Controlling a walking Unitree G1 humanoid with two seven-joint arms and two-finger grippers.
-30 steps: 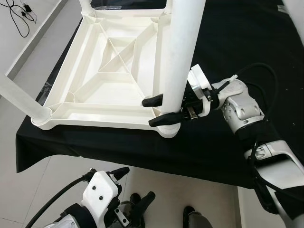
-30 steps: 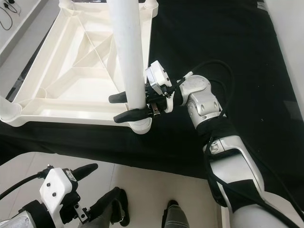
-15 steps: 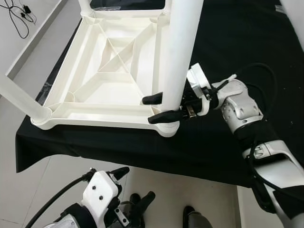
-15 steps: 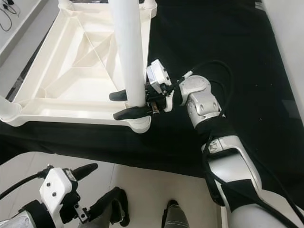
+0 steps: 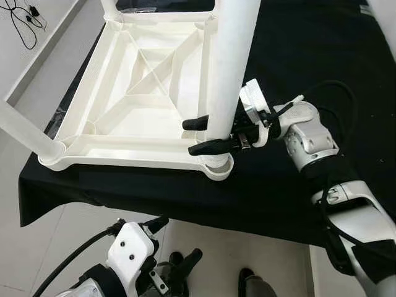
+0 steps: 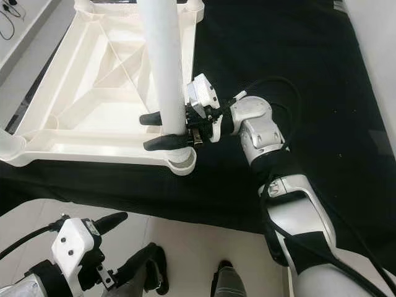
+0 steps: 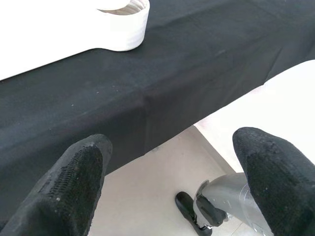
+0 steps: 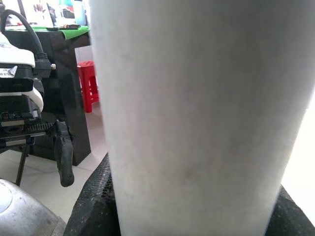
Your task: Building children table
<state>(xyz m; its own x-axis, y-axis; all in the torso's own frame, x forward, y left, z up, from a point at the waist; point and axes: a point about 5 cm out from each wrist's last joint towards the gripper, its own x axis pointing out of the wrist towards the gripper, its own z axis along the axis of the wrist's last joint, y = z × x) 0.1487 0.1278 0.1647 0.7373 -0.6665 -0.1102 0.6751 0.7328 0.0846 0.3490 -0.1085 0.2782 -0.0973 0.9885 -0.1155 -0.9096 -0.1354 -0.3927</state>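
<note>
A white plastic children's table (image 5: 133, 145) lies upside down on a black cloth. My right gripper (image 5: 189, 137) is shut on a white table leg (image 5: 230, 68) at the near right corner. The leg's lower end hangs just above the open round socket (image 5: 218, 166), slightly tilted. In the right wrist view the leg (image 8: 197, 113) sits between the black fingers. Another leg (image 5: 25, 133) stands in the near left corner, and a third (image 5: 111, 7) at the far left corner. My left gripper (image 5: 180, 237) hangs open below the cloth's front edge, holding nothing.
The black cloth (image 5: 297, 37) covers the work table, with bare cloth to the right of the white table. A black cable (image 5: 25, 25) hangs against the wall at the far left. A red stool (image 8: 88, 83) stands in the background.
My right gripper has moved slightly up and left with the leg. The leg's end has come out of the corner socket, whose open ring now shows. The left arm has stayed still.
</note>
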